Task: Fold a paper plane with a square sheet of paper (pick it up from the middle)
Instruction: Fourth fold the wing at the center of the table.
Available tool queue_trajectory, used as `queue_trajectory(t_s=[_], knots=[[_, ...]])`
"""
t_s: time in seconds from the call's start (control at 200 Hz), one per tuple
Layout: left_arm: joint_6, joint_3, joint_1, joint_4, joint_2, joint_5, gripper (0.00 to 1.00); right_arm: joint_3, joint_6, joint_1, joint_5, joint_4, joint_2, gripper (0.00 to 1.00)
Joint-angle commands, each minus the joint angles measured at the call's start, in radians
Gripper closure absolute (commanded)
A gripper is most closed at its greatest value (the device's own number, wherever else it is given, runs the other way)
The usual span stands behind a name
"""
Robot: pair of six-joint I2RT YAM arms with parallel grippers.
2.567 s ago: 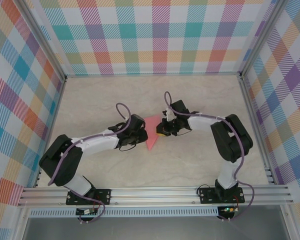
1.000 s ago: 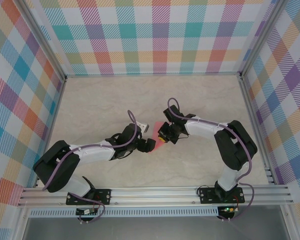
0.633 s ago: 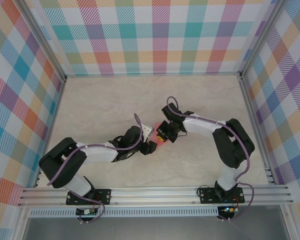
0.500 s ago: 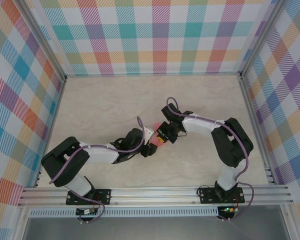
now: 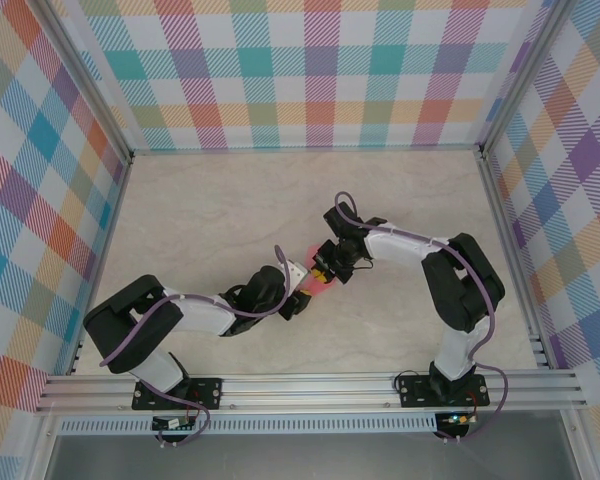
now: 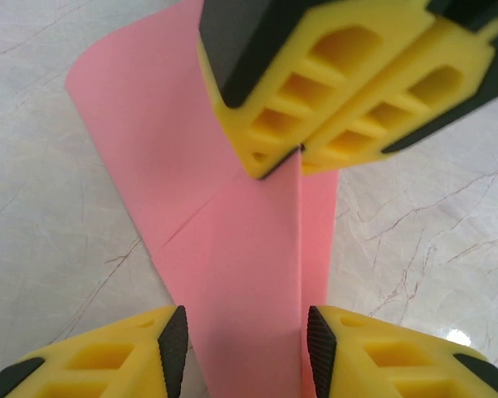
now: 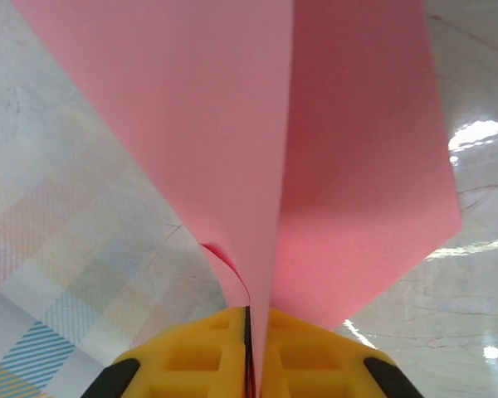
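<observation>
Top external view places the pink paper sheet point(image 5: 314, 284) near the middle of the marble-patterned table point(image 5: 200, 210), between the two grippers. The left gripper point(image 5: 298, 300) meets it from the near left and the right gripper point(image 5: 325, 272) from the far right, the two just beside each other.

From the left wrist, the right gripper's yellow fingers point(image 6: 274, 116) are pressed together on the sheet's raised centre crease. One flap spreads away to the left of that crease and carries a faint diagonal fold line. A narrower flap lies to its right. The left gripper's own pads point(image 6: 108, 361) stand apart, one on each side of the paper, which runs between them. Whether they touch it I cannot tell.

From the right wrist, the jaws are clamped on the crease partway along the sheet, and two flaps fan out from the grip along the ridge.
</observation>
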Motion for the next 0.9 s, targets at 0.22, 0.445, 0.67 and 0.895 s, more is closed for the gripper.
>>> queue_trajectory(t_s=[0.22, 0.445, 0.67, 0.895], knots=[[0.087, -0.016, -0.030, 0.089, 0.012, -0.002, 0.61, 0.050, 0.004, -0.007, -0.017, -0.041, 0.037, 0.93], [0.090, -0.003, -0.030, 0.088, 0.040, -0.011, 0.76, 0.054, -0.004, -0.010, -0.027, -0.042, 0.029, 0.88], [0.040, -0.015, -0.031, 0.112, 0.063, -0.022, 0.88, 0.038, -0.023, -0.022, -0.049, -0.021, 0.009, 0.74], [-0.039, -0.037, -0.031, 0.132, 0.048, -0.024, 0.90, -0.005, -0.152, -0.067, -0.006, -0.004, -0.089, 0.45]])
